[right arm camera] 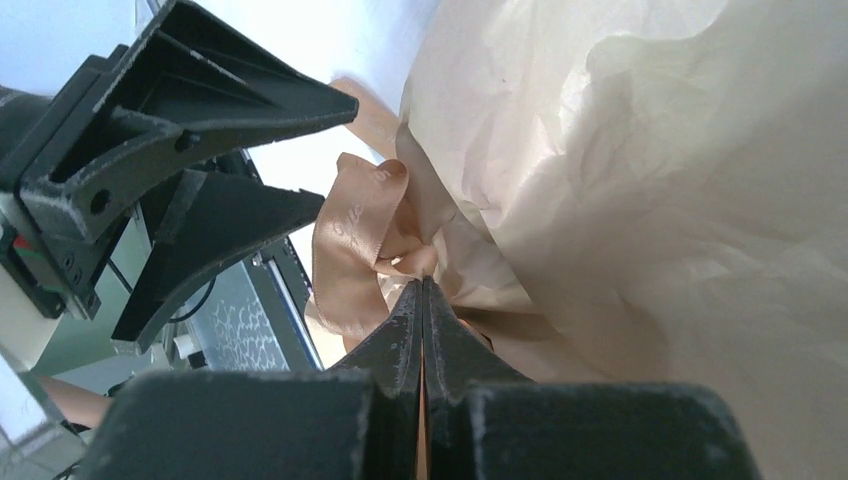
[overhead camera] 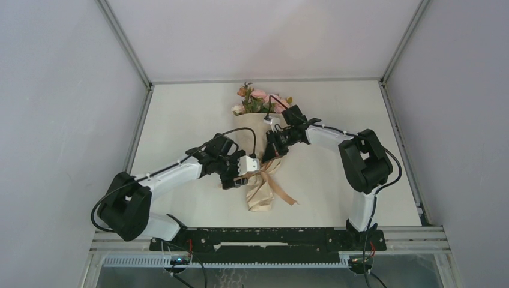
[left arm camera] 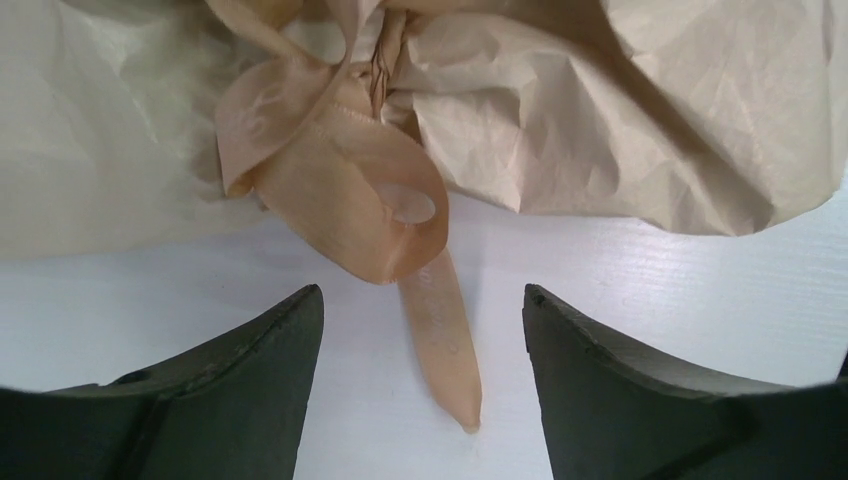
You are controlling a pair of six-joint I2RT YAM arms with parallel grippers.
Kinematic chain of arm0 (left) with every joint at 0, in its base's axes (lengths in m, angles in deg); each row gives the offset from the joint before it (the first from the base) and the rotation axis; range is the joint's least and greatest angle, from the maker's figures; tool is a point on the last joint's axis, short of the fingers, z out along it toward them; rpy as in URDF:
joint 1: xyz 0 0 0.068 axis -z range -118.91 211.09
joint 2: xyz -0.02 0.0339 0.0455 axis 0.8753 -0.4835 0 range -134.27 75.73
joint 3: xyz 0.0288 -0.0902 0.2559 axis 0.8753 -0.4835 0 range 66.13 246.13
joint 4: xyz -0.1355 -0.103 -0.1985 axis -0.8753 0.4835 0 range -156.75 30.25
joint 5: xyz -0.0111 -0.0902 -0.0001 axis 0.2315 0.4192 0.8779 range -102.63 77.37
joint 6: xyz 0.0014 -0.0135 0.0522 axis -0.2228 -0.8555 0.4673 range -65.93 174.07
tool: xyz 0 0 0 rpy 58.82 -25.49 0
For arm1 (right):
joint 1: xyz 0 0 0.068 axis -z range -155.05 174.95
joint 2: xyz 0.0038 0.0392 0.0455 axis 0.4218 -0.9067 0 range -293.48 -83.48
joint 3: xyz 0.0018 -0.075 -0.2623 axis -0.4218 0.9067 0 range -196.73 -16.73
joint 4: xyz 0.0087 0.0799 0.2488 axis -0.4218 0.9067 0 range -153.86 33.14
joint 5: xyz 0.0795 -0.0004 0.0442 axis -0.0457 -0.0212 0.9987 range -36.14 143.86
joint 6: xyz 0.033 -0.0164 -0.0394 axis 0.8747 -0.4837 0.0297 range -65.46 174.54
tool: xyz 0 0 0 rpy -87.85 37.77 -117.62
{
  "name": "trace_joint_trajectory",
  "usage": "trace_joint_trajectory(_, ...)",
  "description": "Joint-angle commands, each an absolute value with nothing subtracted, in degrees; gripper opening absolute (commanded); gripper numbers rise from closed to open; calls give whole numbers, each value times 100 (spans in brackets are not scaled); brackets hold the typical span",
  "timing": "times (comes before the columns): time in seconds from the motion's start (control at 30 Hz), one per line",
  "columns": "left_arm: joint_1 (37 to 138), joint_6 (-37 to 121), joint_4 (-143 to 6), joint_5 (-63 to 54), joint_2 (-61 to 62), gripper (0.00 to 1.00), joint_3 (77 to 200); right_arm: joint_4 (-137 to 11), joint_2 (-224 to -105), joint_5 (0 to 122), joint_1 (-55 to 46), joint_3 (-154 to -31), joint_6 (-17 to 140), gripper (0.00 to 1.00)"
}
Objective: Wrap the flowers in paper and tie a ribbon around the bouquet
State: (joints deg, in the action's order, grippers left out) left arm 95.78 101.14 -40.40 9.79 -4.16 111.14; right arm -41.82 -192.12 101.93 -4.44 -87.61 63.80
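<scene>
The flowers (overhead camera: 259, 99) lie at the far middle of the table, their stems hidden inside the tan paper (overhead camera: 259, 195), which is rolled into a cone pointing toward me. The peach ribbon (overhead camera: 282, 191) circles the cone's waist, with a tail trailing to the right. My left gripper (overhead camera: 243, 174) is open beside the waist; in its wrist view (left arm camera: 421, 290) a ribbon loop (left arm camera: 350, 190) and loose tail lie between the fingers, untouched, below the paper (left arm camera: 620, 110). My right gripper (overhead camera: 271, 153) is shut; its tips (right arm camera: 422, 285) pinch the ribbon (right arm camera: 350, 230) at the knot against the paper (right arm camera: 650, 200).
Grey walls with metal frame rails (overhead camera: 138, 126) close in the white table on three sides. A black rail (overhead camera: 258, 237) runs along the near edge. A black cable (overhead camera: 240, 131) arcs over the paper. The left gripper's fingers (right arm camera: 220, 110) stand close to the right gripper's tips.
</scene>
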Motion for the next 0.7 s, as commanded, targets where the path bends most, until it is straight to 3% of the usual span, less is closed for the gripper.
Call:
trace_joint_trajectory(0.0,9731,9710,-4184,1021,-361,78,11481,-4324,-18943,10195,-443,-8745,6353,0)
trace_joint_trajectory(0.4,10059,9174,-4267,216,-1029,75,11911,-4490,-18823,10250,-380,-8568,6375,0)
trace_joint_trajectory(0.53,10190,9168,-4258,9,-1162,58,11946,-4533,-18816,10274,-372,-8523,6370,0)
trace_joint_trajectory(0.67,10202,9208,-4262,49,-1078,23,11894,-4551,-18782,10258,-333,-8513,6373,0)
